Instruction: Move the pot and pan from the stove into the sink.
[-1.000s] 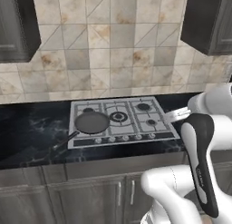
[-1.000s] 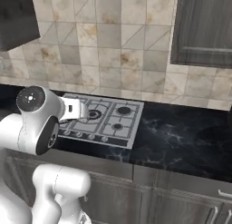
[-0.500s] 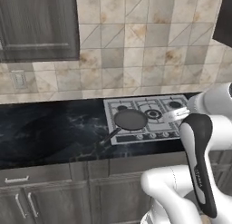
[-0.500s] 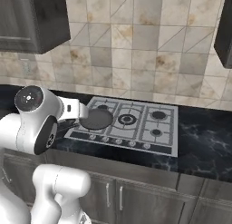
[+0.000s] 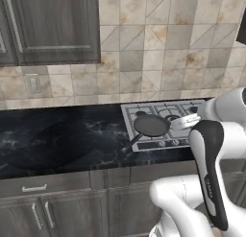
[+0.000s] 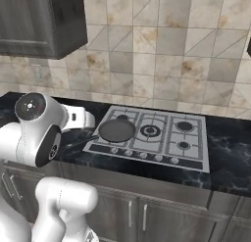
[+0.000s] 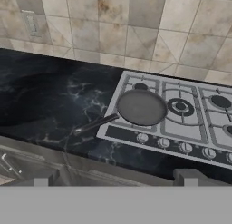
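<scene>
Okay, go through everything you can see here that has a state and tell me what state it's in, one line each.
pan: upright on the stove's front left burner, empty, handle sticking out over the counter, not held.
stove: burners show no flame; one pan on it.
end effector: open, holding nothing, back from the counter edge, facing the pan.
cabinet doors: under the counter, closed.

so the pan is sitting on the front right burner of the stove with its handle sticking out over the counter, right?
Not quite. The pan sits on the front left burner of the stove, not the front right. The right base view shows it at the cooktop's left end, and the hand view agrees. The rest holds: its handle sticks out past the stove's left edge over the black counter.
</scene>
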Tool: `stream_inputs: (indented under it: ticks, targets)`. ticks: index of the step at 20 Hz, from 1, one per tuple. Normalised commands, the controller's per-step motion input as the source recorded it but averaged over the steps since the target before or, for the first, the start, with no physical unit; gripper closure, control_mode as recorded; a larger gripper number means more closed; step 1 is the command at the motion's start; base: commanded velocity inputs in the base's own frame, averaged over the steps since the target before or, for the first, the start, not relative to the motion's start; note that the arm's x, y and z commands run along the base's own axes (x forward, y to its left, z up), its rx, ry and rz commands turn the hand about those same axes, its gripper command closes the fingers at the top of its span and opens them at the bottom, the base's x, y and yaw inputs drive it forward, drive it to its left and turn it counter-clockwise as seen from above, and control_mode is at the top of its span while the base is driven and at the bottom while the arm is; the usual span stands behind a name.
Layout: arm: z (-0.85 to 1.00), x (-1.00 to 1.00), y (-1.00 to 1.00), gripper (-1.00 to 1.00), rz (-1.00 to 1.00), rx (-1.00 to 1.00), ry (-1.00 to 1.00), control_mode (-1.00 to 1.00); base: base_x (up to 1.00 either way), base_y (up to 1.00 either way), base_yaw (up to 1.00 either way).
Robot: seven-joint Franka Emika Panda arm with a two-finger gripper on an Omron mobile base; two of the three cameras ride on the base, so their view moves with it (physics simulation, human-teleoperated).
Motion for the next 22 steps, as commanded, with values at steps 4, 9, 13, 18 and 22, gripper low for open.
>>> stream_inputs:
  ticks: [4, 9, 13, 18, 22]
  targets:
    - [0.0, 0.0, 0.0, -1.0, 0.0, 0.0, 0.0, 1.0, 0.07, 0.02, 0.0]
    - [0.0, 0.0, 0.0, -1.0, 0.0, 0.0, 0.0, 1.0, 0.34, 0.12, -0.03]
    - [0.0, 0.0, 0.0, -1.0, 0.0, 0.0, 0.0, 1.0, 0.46, 0.18, -0.05]
    - [0.0, 0.0, 0.0, -1.0, 0.0, 0.0, 0.0, 1.0, 0.51, 0.19, -0.09]
    - [0.0, 0.0, 0.0, -1.0, 0.0, 0.0, 0.0, 1.0, 0.22, 0.13, -0.07]
